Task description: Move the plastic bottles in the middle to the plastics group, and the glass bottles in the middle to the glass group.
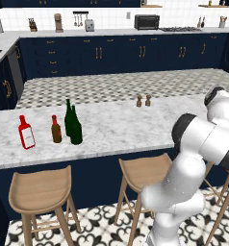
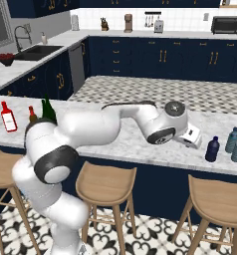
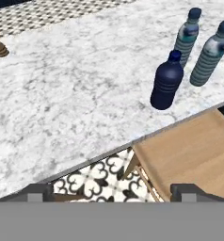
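The gripper (image 3: 112, 190) stands with its two finger tips wide apart and nothing between them, hanging over the near edge of the marble bench (image 3: 76, 94), above the patterned floor (image 3: 97, 179) and the corner of a wooden stool (image 3: 189, 155). Ahead of it and a little to the right in the hand view, well clear of the tips, the navy-blue plastic bottle (image 3: 167, 81) stands upright on the bench close to the edge. Just beyond that bottle stand two pale blue bottles (image 3: 209, 54) with darker caps, near it but apart from it. In the right base view the hand reaches out over the bench, with the navy bottle just beside it toward the bench's right end. Far along the bench to the left, in the left base view, the two green glass bottles (image 1: 73, 124) stand upright close together, just beside the small brown bottle (image 1: 56, 129), with the red bottle (image 1: 26, 132) a little farther left. Two small brown shakers (image 1: 143, 101) stand at the bench's far edge.
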